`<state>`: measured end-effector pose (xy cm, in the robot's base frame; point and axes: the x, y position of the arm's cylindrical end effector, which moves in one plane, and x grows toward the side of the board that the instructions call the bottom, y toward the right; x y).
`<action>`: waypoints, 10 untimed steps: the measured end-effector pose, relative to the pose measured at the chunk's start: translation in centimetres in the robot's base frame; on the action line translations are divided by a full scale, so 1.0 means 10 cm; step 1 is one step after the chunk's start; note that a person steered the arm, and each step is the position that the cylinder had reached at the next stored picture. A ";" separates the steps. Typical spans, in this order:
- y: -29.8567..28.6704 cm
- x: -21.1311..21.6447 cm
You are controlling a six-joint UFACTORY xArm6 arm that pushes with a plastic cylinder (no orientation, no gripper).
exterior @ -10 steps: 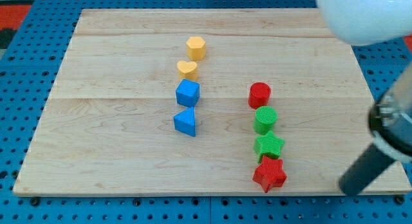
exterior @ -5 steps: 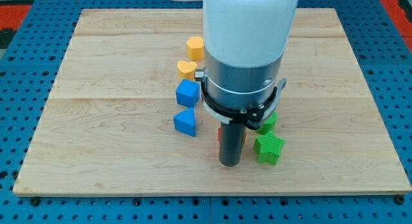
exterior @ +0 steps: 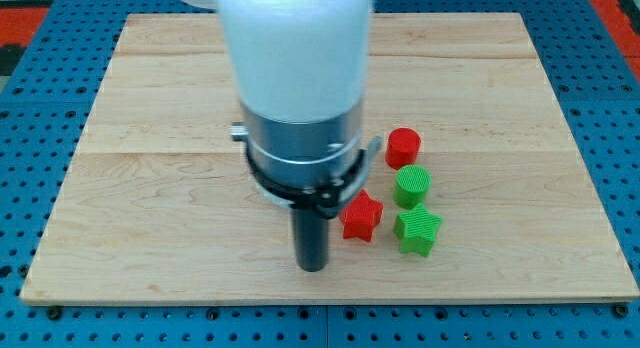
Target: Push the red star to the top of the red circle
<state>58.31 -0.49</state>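
The red star (exterior: 361,216) lies on the wooden board, left of the green star (exterior: 417,231) and below-left of the red circle (exterior: 403,147). The green circle (exterior: 411,186) sits between the red circle and the green star. My tip (exterior: 313,266) rests on the board just left of and slightly below the red star, a small gap apart from it. The arm's white and grey body covers the board's middle.
The arm's body (exterior: 295,88) hides the yellow and blue blocks at the board's centre left. The board's lower edge (exterior: 320,300) runs just below my tip, with blue pegboard (exterior: 600,78) around the board.
The arm swept in from the right, then moved left. The red star went from below the green star to its left. The arm now hides the yellow and blue blocks.
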 end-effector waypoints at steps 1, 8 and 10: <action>0.20 -0.02; 0.51 -0.81; 0.23 -0.78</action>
<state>50.47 1.77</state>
